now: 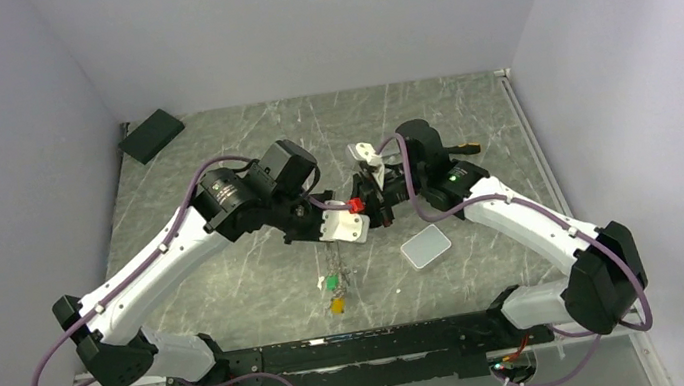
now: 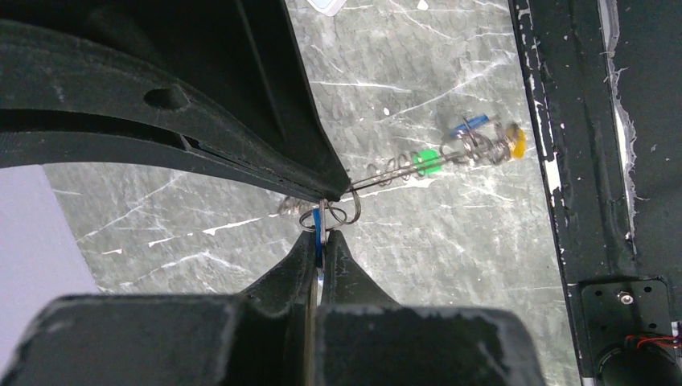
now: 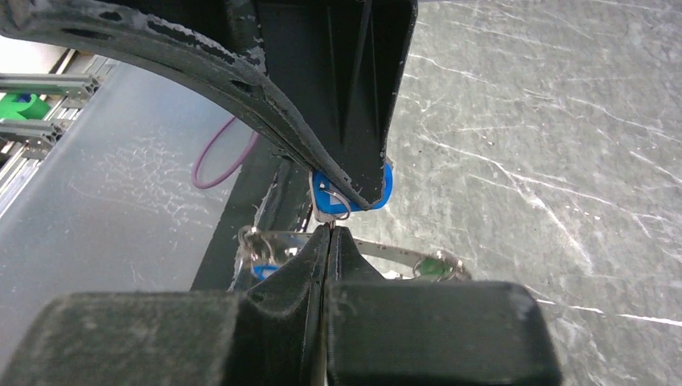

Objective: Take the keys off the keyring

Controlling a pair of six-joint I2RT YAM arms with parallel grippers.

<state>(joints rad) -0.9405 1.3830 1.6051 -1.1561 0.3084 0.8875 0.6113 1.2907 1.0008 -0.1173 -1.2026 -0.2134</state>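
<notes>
Both grippers meet above the middle of the table. My left gripper (image 1: 353, 214) (image 2: 322, 235) is shut on a blue-tagged key (image 2: 321, 241), seen edge-on between its fingertips. My right gripper (image 1: 372, 207) (image 3: 330, 232) is shut on the thin wire of the keyring (image 2: 386, 174), just under the blue tag (image 3: 384, 186). The ring hangs down from the two grippers. Several keys are strung on it, with green (image 1: 332, 280) (image 2: 428, 161), blue (image 2: 474, 122) and yellow (image 1: 337, 305) (image 2: 517, 142) tags. In the right wrist view the ring (image 3: 386, 251) curves behind my fingers with a green tag (image 3: 434, 265).
A grey rounded square pad (image 1: 425, 245) lies on the marbled table right of the hanging keys. A black flat object (image 1: 150, 135) sits at the back left corner. A small dark tool (image 1: 461, 149) lies behind the right arm. The black base rail (image 1: 340, 350) (image 2: 579, 161) runs along the near edge.
</notes>
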